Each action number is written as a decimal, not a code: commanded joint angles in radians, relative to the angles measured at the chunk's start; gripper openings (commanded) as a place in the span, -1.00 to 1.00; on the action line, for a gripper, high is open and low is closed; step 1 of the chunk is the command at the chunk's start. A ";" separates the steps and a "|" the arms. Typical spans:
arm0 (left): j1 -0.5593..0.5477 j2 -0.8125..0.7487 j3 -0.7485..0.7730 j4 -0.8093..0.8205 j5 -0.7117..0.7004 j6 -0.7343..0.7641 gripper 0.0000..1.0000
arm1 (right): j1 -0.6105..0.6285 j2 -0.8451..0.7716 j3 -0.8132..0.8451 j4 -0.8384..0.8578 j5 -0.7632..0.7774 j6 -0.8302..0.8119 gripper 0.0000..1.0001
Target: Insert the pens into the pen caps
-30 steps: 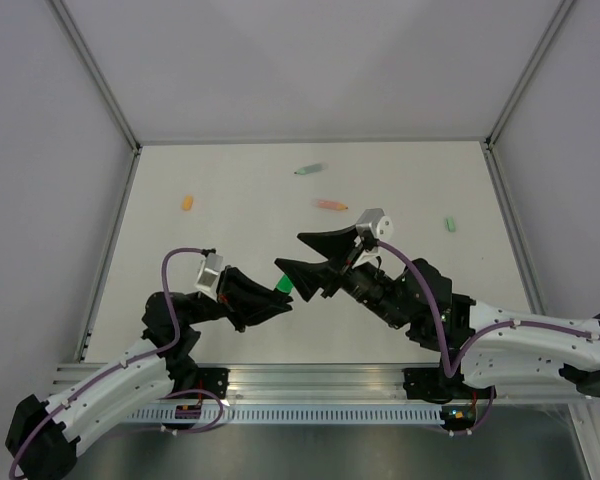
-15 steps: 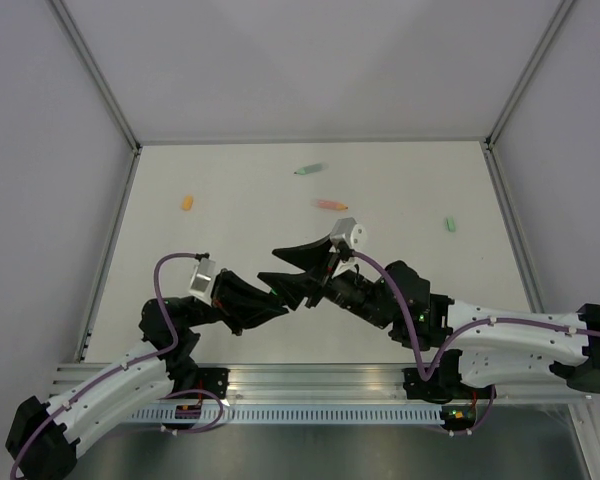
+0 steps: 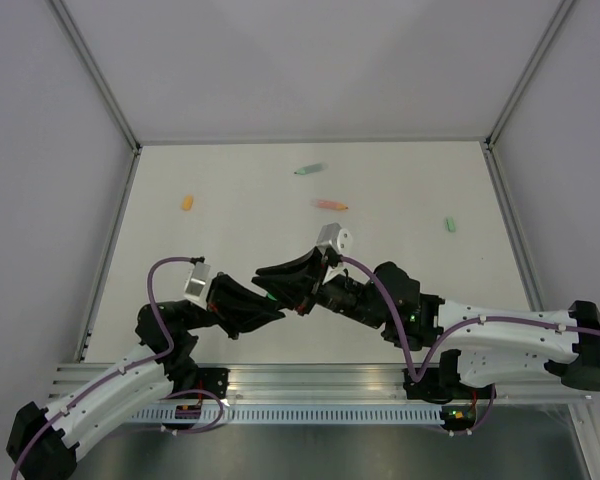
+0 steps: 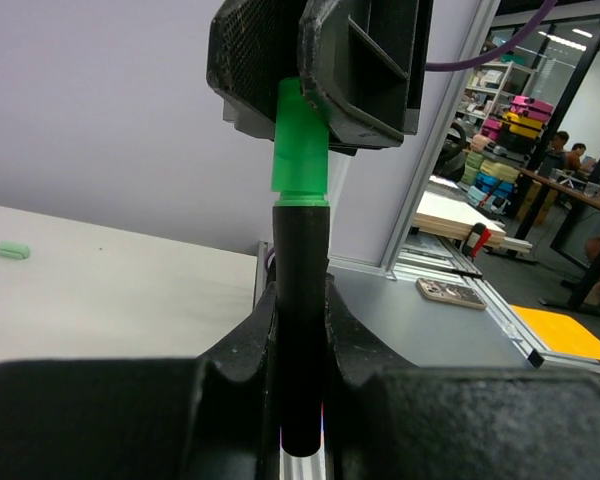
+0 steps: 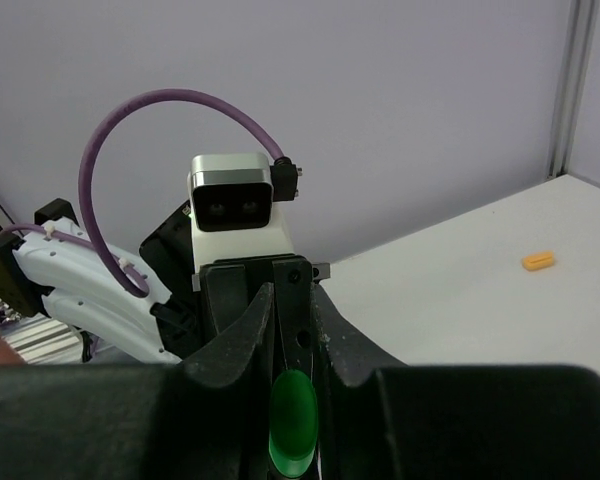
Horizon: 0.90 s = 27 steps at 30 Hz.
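Note:
My left gripper [image 4: 300, 305] is shut on the black pen [image 4: 300, 260], which stands up out of its fingers. The bright green cap [image 4: 300, 150] sits on the pen's far end, and my right gripper [image 5: 293, 325] is closed on that cap [image 5: 292, 420] from the opposite side. In the top view the two grippers, left [image 3: 260, 303] and right [image 3: 280, 287], meet tip to tip above the table's near middle. A mint green pen [image 3: 308, 169] and a salmon orange pen [image 3: 330, 204] lie at the far middle. An orange cap [image 3: 187, 202] lies far left, a mint cap [image 3: 448, 224] right.
The white table [image 3: 240, 230] is fenced by metal posts and grey walls on three sides. Both arm bases sit on the aluminium rail [image 3: 310, 385] at the near edge. The left wrist camera [image 5: 230, 200] faces the right wrist view.
My right gripper has moved left toward the left gripper and its jaws have narrowed onto the green cap. The left gripper has drawn back slightly, still holding the pen.

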 commanded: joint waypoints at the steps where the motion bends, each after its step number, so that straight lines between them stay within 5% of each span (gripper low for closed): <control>1: -0.004 -0.017 -0.006 0.117 0.011 -0.056 -0.95 | -0.002 0.007 -0.011 -0.008 -0.037 0.026 -1.00; 10: -0.004 0.026 0.012 0.337 0.014 -0.177 -0.95 | -0.001 0.058 -0.044 -0.039 -0.151 0.084 -1.00; 27: -0.004 -0.008 0.138 0.221 0.001 -0.132 -0.95 | 0.005 0.116 -0.166 -0.044 -0.186 0.219 -1.00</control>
